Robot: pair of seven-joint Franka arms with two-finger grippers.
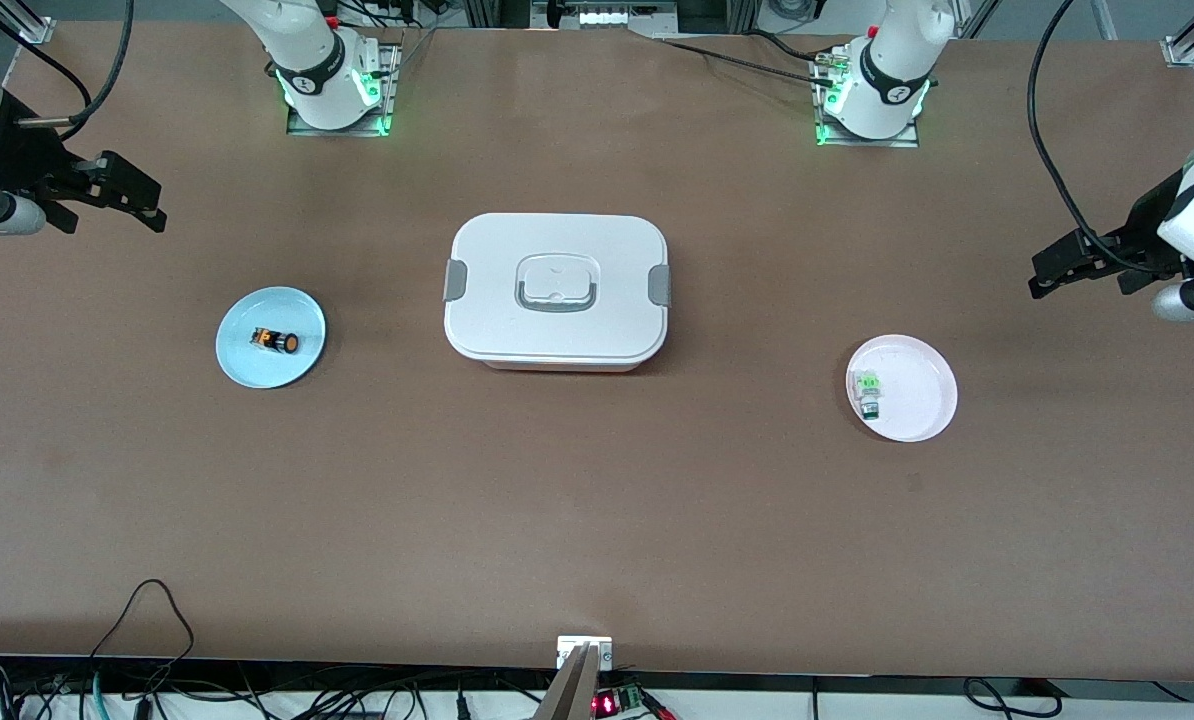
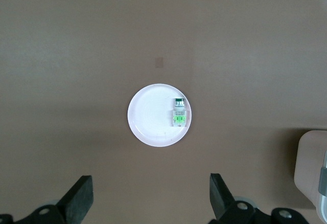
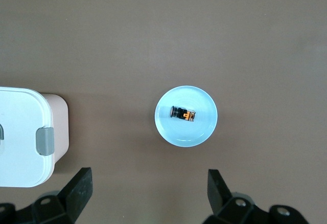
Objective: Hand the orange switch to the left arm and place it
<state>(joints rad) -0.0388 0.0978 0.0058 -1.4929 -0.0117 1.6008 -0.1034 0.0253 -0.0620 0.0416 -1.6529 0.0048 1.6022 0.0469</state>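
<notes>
Two arms, both raised and empty: nothing grasped yet.
Right gripper: black two-finger gripper, up over bare table at the right arm's end, well apart from the box; fingers spread wide, holding nothing.
Orange switch: tiny black blocky part with orange round cap, lying on its side on a round pale-blue plate beside the box, toward the right arm's end.
Box: large white rounded lidded container with grey latches, mid-table, between both plates.
Green-and-white switch: on a round white plate beside the box, toward the left arm's end.
Left gripper: over bare table at the left arm's end; fingers wide apart, empty.
Risk: small switch may roll or slip when pinched; a low handover path would likely clip the box lid; grabbing the green one is the wrong pick.
</notes>
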